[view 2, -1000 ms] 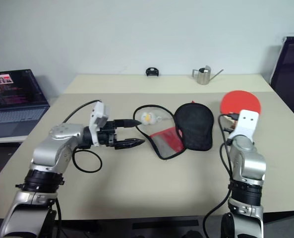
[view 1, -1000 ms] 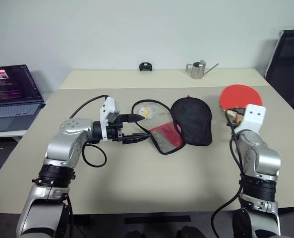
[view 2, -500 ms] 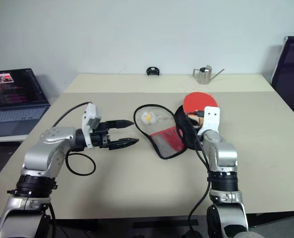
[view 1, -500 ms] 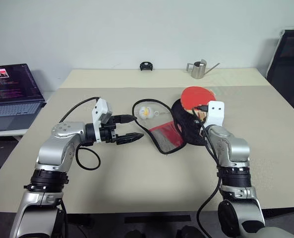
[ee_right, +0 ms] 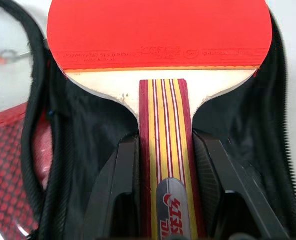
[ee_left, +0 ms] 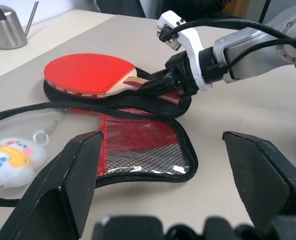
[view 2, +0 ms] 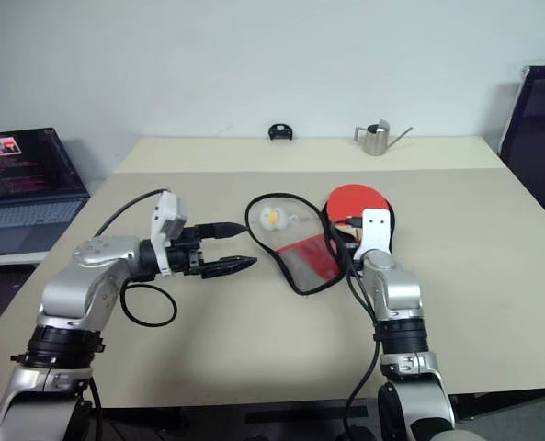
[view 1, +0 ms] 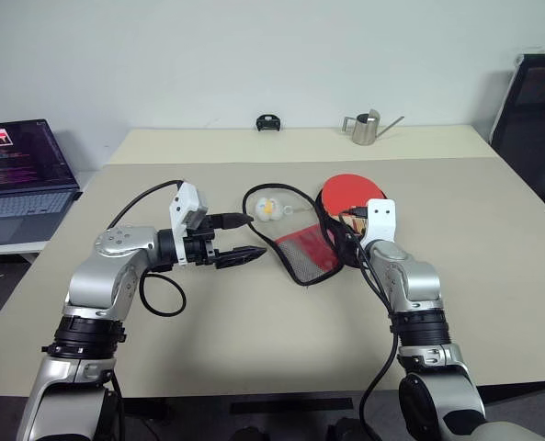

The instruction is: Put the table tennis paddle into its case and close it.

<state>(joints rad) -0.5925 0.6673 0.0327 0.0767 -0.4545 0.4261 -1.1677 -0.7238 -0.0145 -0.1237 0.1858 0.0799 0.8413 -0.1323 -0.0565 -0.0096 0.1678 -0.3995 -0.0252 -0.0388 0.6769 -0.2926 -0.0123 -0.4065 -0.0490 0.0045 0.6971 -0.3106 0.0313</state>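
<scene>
The right gripper [ee_right: 165, 200], pinching the handle, has carried the table tennis paddle [view 1: 347, 191] leftward from the tabletop's [view 1: 254, 331] right side over the open case [view 1: 323, 246]; insertion comes next. The left gripper [view 1: 246, 237] waits spread.

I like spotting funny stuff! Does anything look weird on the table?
Nothing is broken or spilled. One surprise: a small white plush toy with a keyring lies within the outline of the open red-and-black zippered case.
</scene>
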